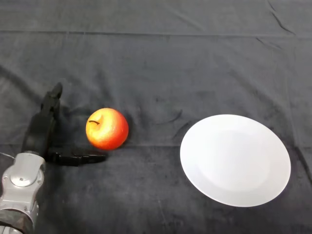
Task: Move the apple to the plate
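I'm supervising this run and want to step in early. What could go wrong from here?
The apple is round and sits loose on the cloth, so the open left hand beside it could nudge it rolling instead of gripping it. The plate is shallow, so a released apple might roll off its rim.

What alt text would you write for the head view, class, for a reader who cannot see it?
A red-yellow apple sits on a dark cloth, with the open robot hand just to its left, not gripping it. A white plate, with nothing on it, lies to the apple's right.
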Robot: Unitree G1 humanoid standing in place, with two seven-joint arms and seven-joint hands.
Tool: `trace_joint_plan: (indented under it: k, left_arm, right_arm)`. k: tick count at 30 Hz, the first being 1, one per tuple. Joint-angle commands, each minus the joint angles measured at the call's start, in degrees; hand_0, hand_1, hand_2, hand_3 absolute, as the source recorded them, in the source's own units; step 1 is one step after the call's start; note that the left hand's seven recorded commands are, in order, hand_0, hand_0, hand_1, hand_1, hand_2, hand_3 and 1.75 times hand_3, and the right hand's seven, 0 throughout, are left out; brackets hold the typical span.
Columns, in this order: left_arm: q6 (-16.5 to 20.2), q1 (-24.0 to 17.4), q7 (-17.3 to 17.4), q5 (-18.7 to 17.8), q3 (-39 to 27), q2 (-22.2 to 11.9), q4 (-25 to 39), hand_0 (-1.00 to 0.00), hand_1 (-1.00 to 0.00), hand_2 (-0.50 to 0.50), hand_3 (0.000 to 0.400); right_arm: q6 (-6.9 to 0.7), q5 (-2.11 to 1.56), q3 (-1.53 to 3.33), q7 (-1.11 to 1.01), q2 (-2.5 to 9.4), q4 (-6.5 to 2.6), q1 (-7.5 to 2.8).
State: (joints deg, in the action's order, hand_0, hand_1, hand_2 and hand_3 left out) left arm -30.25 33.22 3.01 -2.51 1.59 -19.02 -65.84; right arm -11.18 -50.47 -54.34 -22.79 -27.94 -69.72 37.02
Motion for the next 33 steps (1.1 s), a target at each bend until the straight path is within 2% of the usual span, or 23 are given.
trace_joint_plan:
  k: [1, 9, 16, 21, 23, 24, 25, 26, 27, 28, 31, 33]
  left_arm:
    - [-0.87, 1.66, 1.61, 1.23, 2.21, 1.41, 1.93, 0.0, 0.0, 0.0, 0.0]
    - [-1.01, 2.44, 3.49, 2.04, 4.4, 3.03, 1.49, 0.0, 0.0, 0.0, 0.0]
    - [-1.0, 3.61, 4.19, 2.89, 6.93, 4.8, 1.23, 0.0, -0.09, 0.04, 0.035]
    - [-1.12, 4.29, 4.76, 3.3, 8.79, 5.57, 1.06, 0.0, -0.2, 0.1, 0.082]
    - [-1.24, 4.44, 5.0, 3.41, 9.47, 5.71, 1.01, -0.02, -0.37, 0.18, 0.147]
    - [-1.32, 4.5, 5.14, 3.45, 9.8, 5.72, 0.98, -0.38, -0.53, 0.07, 0.213]
    - [-1.41, 4.54, 5.29, 3.49, 10.11, 5.69, 0.95, -0.49, -0.56, 0.04, 0.224]
    - [-1.49, 4.56, 5.41, 3.53, 10.36, 5.65, 0.93, -0.76, -0.66, -0.05, 0.303]
    - [-1.59, 4.55, 5.52, 3.58, 10.64, 5.58, 0.91, -0.93, -0.72, -0.11, 0.372]
    - [-1.69, 4.54, 5.62, 3.64, 10.91, 5.49, 0.88, -1.0, -0.75, -0.13, 0.4]
    - [-1.89, 4.5, 5.78, 3.84, 11.61, 5.26, 0.79, -1.0, -0.91, -0.04, 0.4]
    - [-1.97, 4.48, 5.8, 3.97, 12.02, 5.13, 0.73, -1.0, -0.96, -0.02, 0.4]
  right_arm:
    - [0.41, -1.01, -0.08, 0.19, -0.8, 0.7, 0.59]
    - [0.4, -1.02, -0.07, 0.2, -0.8, 0.72, 0.58]
    - [0.4, -1.03, -0.07, 0.2, -0.8, 0.71, 0.59]
    - [0.4, -1.03, -0.07, 0.2, -0.81, 0.71, 0.59]
    - [0.4, -1.03, -0.07, 0.2, -0.81, 0.7, 0.59]
    - [0.4, -1.03, -0.07, 0.2, -0.81, 0.7, 0.59]
    - [0.4, -1.03, -0.07, 0.2, -0.81, 0.7, 0.59]
    - [0.4, -1.03, -0.07, 0.2, -0.81, 0.7, 0.59]
    - [0.4, -1.04, -0.07, 0.2, -0.82, 0.69, 0.59]
    - [0.4, -1.04, -0.07, 0.2, -0.82, 0.69, 0.59]
    - [0.4, -1.04, -0.08, 0.19, -0.82, 0.68, 0.6]
    - [0.4, -1.04, -0.08, 0.19, -0.82, 0.67, 0.6]
